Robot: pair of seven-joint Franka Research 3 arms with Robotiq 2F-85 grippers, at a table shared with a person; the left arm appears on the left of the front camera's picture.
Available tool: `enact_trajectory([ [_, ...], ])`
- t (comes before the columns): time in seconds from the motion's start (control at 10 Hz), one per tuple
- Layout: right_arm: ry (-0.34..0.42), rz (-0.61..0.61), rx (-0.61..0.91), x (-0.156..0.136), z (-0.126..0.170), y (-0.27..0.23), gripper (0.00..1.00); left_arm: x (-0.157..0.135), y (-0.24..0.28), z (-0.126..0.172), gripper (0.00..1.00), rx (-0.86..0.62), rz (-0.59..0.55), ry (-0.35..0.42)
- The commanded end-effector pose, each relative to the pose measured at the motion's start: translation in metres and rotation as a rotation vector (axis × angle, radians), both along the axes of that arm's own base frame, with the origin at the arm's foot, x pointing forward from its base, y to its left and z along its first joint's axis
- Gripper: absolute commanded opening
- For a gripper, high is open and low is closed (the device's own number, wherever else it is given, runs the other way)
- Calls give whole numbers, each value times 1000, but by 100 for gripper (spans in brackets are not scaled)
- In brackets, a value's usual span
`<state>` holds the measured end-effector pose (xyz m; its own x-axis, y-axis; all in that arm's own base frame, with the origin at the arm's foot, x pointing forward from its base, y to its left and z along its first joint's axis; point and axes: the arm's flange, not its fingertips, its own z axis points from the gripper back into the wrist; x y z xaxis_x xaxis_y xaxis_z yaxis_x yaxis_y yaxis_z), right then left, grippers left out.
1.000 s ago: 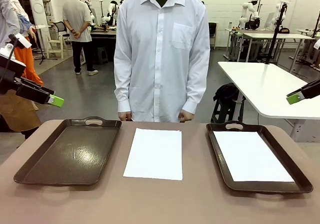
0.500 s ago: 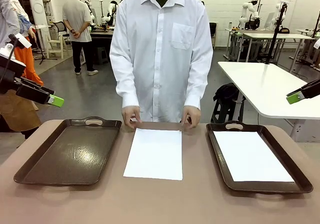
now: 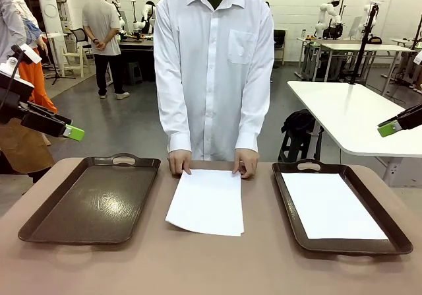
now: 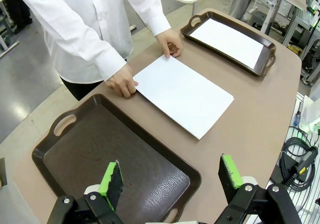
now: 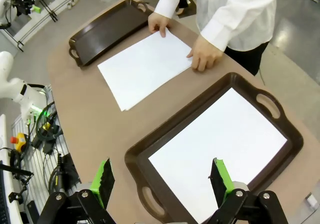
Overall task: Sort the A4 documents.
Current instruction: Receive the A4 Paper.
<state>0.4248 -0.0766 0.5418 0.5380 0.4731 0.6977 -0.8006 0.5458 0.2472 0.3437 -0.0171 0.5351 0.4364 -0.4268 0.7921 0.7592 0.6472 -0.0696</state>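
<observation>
A small stack of white A4 documents [image 3: 206, 201] lies mid-table, slightly fanned. The person's hands [image 3: 179, 162] rest on its far edge. One more white sheet [image 3: 331, 204] lies flat in the dark brown tray [image 3: 287, 206] on the right. My left gripper [image 3: 72, 132] hovers high above the table's left end, open and empty; in its wrist view the left gripper [image 4: 171, 176] is above the empty tray [image 4: 115, 154]. My right gripper [image 3: 389, 129] hangs high at the right, open, and its wrist view puts the right gripper [image 5: 161, 180] over the sheet [image 5: 220, 149] in the tray.
The empty dark brown tray [image 3: 92, 202] takes up the left part of the table. The person in a white shirt [image 3: 214, 64] stands close at the far edge. A white table [image 3: 356, 117] stands behind on the right. Bare tabletop [image 3: 211, 268] runs along the front.
The person's hands came down from the sides onto the far edge of the middle stack, which shifted and fanned slightly. Neither arm moved.
</observation>
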Motion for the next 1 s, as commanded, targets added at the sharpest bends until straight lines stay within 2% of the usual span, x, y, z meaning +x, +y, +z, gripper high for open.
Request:
enact_trajectory([
  [0.0,-3,2,-3,0,0,2,100,2,1,-2,100,-5,-18,-10],
  [0.9,-3,2,-3,0,0,2,100,2,1,-2,100,-5,-18,-10],
])
